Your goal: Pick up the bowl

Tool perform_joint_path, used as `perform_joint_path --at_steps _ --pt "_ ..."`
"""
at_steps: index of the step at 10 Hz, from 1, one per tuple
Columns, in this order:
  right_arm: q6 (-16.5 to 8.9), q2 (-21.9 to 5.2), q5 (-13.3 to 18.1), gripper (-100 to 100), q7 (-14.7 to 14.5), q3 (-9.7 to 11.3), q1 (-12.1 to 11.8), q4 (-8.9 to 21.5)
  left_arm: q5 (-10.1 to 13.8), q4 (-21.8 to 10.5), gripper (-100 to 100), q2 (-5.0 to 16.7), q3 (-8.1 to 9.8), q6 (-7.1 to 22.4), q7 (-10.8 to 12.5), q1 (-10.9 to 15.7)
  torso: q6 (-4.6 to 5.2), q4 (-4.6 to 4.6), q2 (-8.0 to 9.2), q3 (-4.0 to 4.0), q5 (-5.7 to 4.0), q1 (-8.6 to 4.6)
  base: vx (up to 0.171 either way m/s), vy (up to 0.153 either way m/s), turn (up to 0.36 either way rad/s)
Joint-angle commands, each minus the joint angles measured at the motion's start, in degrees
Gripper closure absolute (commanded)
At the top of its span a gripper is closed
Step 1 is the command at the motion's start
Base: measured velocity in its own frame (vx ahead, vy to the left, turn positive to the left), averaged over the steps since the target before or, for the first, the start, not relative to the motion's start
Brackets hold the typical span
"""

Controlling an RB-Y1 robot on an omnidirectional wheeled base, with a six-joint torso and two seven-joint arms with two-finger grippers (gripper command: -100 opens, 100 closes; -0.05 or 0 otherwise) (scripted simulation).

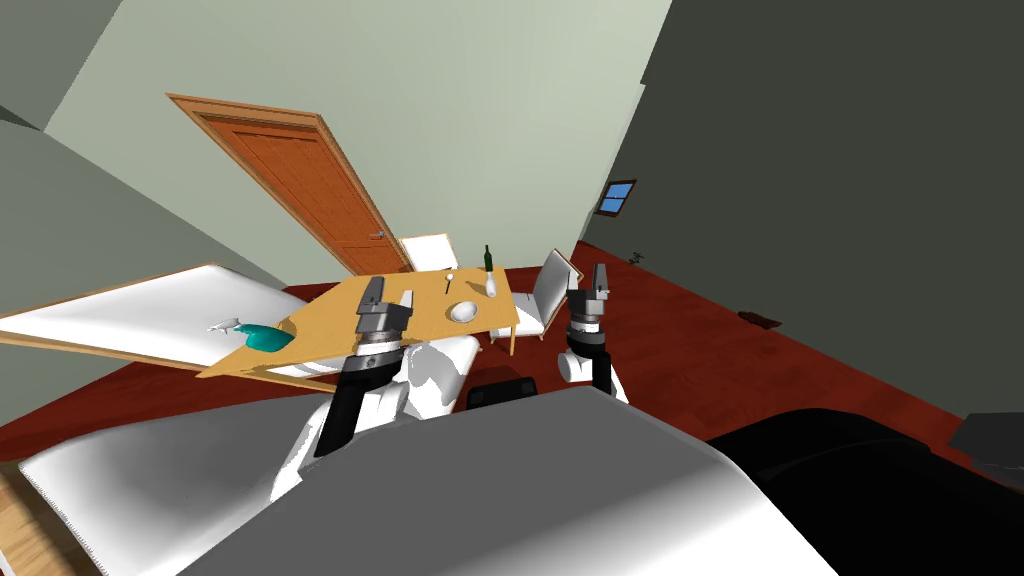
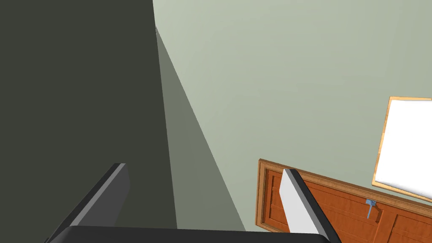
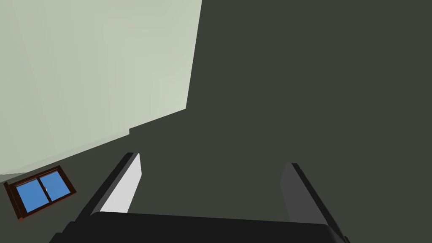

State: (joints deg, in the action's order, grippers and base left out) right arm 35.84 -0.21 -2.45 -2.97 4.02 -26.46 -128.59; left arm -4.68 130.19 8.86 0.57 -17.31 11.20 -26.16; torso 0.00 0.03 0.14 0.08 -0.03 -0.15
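On the wooden table (image 1: pixel 320 322) ahead, the white bowl (image 1: pixel 462 311) looks too far to reach, so the left gripper (image 1: pixel 391 290) and right gripper (image 1: pixel 588 280) hang raised, fingers spread, holding nothing.

Left fingers (image 2: pixel 296 204) and right fingers (image 3: pixel 123 190) apart, upright.

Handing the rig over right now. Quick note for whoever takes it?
Both are open and empty: left hand is raised in front of the table's near side, right hand is raised off to the table's right.
The white bowl sits on the wooden table, toward its far right end, beside a white bottle. Neither hand is at it.
Done: nothing grasped.
Left: probably close in, lower a hand to the bowl, grip, lift.
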Motion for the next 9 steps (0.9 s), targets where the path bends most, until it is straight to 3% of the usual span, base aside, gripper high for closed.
perform_joint_path --at_steps 1,3,9 --pt "0.00 0.00 0.00 0 0.00 0.00 0.00 0.00 0.30 -0.81 -100 0.40 0.09 1.68 0.46 0.75 0.00 0.00 0.00 0.00 0.00 0.00 -0.038 -0.042 0.021" --pt "0.00 0.00 0.00 0 0.00 0.00 0.00 0.00 1.39 -3.61 -100 1.14 -0.08 5.65 2.03 2.60 0.01 0.01 0.03 0.02 -0.01 -0.03 -0.062 -0.065 0.052" --pt "0.00 0.00 0.00 0 0.00 0.00 0.00 0.00 3.18 -8.14 -100 1.42 -0.37 15.22 4.54 5.57 0.00 0.01 0.00 0.00 -0.02 -0.06 -0.048 -0.057 0.033"
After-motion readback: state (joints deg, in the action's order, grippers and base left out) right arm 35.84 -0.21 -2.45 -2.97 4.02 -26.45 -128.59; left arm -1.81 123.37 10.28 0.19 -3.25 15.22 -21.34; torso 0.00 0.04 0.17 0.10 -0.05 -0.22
